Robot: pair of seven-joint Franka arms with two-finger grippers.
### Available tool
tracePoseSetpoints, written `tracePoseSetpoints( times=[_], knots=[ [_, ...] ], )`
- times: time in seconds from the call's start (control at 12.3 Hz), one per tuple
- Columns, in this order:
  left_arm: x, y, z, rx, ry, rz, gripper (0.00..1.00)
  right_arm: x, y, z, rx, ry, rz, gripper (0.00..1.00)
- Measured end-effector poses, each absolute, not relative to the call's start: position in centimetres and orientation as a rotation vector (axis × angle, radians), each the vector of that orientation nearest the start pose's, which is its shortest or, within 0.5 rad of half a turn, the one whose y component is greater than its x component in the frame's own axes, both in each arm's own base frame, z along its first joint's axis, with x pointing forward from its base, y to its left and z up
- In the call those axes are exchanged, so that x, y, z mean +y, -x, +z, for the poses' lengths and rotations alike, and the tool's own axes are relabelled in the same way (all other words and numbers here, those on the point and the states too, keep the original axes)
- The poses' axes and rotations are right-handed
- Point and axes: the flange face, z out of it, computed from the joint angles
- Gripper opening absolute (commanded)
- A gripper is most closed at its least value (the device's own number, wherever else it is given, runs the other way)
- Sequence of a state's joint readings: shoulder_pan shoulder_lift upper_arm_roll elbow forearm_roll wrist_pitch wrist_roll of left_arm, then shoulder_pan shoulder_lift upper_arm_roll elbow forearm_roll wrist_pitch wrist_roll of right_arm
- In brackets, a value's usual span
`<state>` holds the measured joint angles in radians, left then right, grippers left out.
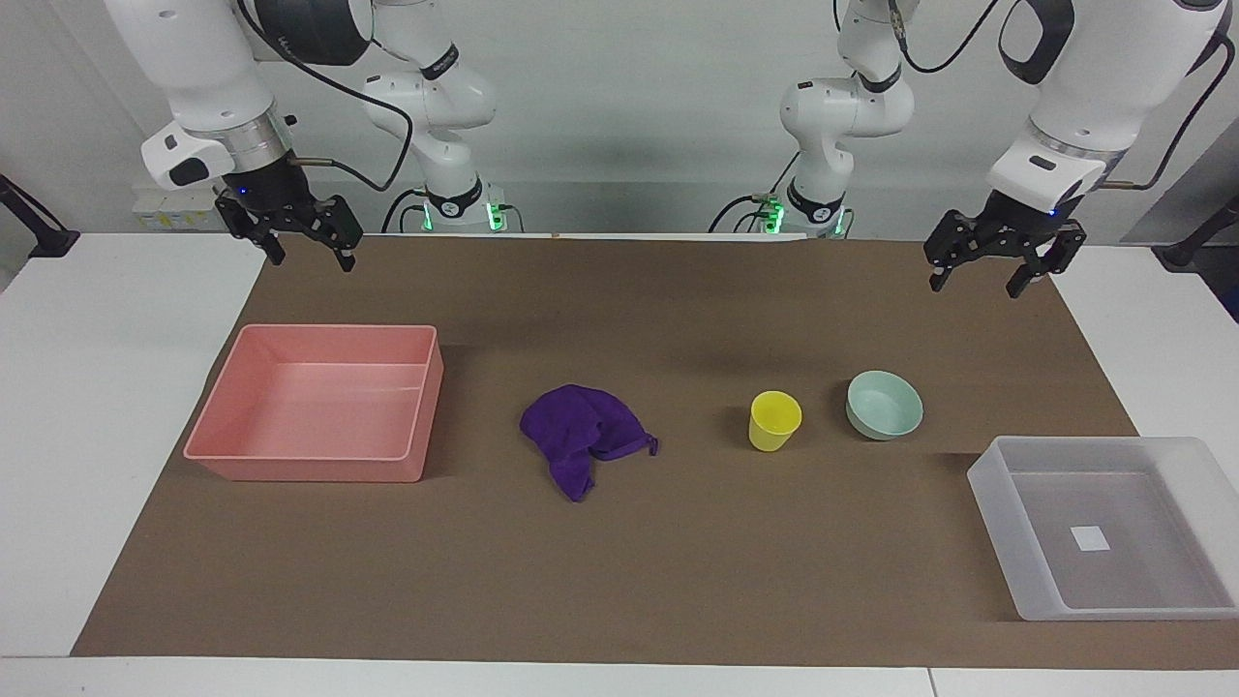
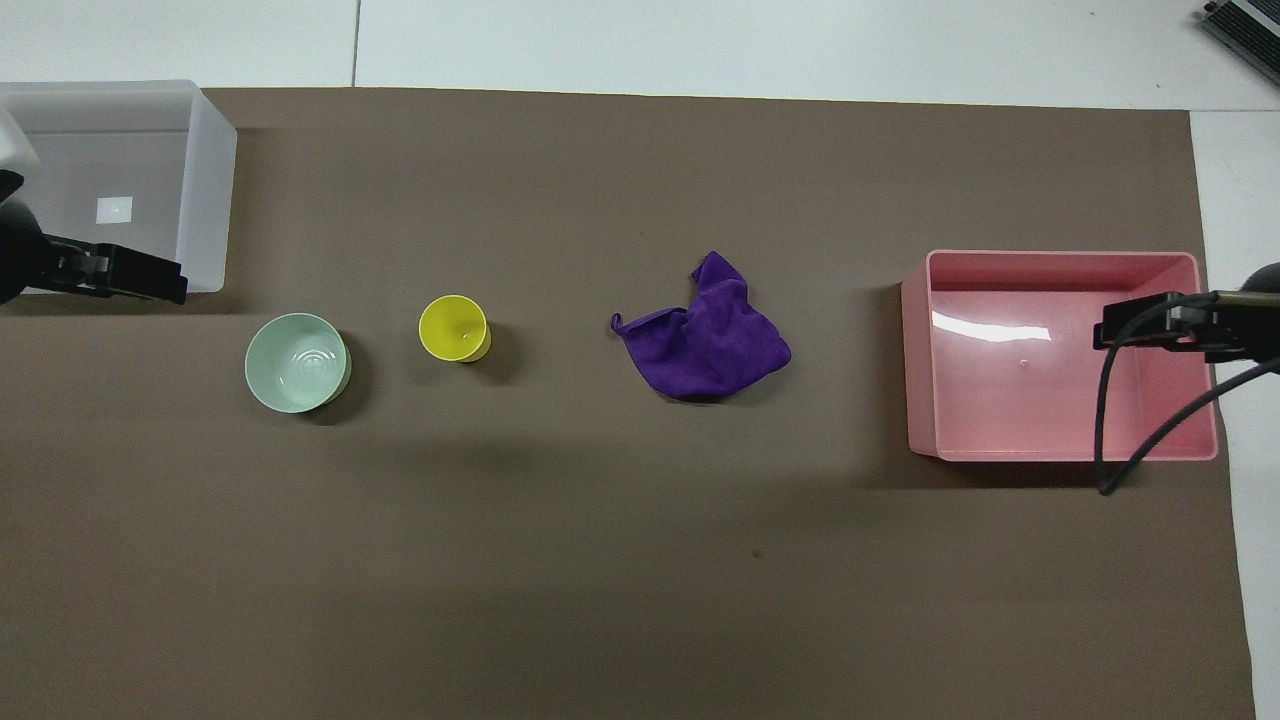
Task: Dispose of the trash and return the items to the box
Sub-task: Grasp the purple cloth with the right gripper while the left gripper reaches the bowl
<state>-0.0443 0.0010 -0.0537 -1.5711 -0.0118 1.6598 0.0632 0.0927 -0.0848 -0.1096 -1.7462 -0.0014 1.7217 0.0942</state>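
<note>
The purple rag (image 1: 584,433) lies crumpled mid-table, also in the overhead view (image 2: 710,340). The yellow cup (image 1: 774,420) (image 2: 454,328) stands upright beside the mint-green bowl (image 1: 884,405) (image 2: 297,362), which is toward the left arm's end. The translucent box (image 1: 997,523) (image 2: 205,190) is empty at the left arm's end, farther from the robots than the bowl. My left gripper (image 1: 976,286) (image 2: 150,280) hangs open and empty, high over the mat at the left arm's end. My right gripper (image 1: 310,259) (image 2: 1130,333) hangs open and empty, high over the mat at the right arm's end.
An empty pink tray (image 1: 426,407) (image 2: 915,360) sits at the right arm's end of the brown mat (image 1: 619,581). White tabletop borders the mat on all sides.
</note>
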Motion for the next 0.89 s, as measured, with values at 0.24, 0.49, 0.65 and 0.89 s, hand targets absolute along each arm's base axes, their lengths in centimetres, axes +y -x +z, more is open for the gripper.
tracePoseSetpoints(
  times=[0.24,0.49,0.65,0.89],
  knots=[
    [-6.2,-56.0,62.9,0.27,3.141,-0.128,1.0,4.8,-55.1,56.7,0.024,3.12,-0.167,1.0],
    [-6.3,-56.0,62.9,0.272,3.141,-0.13,1.0,11.5,-57.4,52.1,-0.069,3.109,-0.229,1.0],
    [-6.1,-56.1,62.9,0.265,3.141,-0.141,1.0,16.4,-59.2,47.5,-0.089,3.092,-0.299,1.0],
    [-5.7,-56.6,61.5,0.253,3.141,-0.163,1.0,22.0,-60.8,40.5,-0.163,3.071,-0.365,1.0]
  ],
)
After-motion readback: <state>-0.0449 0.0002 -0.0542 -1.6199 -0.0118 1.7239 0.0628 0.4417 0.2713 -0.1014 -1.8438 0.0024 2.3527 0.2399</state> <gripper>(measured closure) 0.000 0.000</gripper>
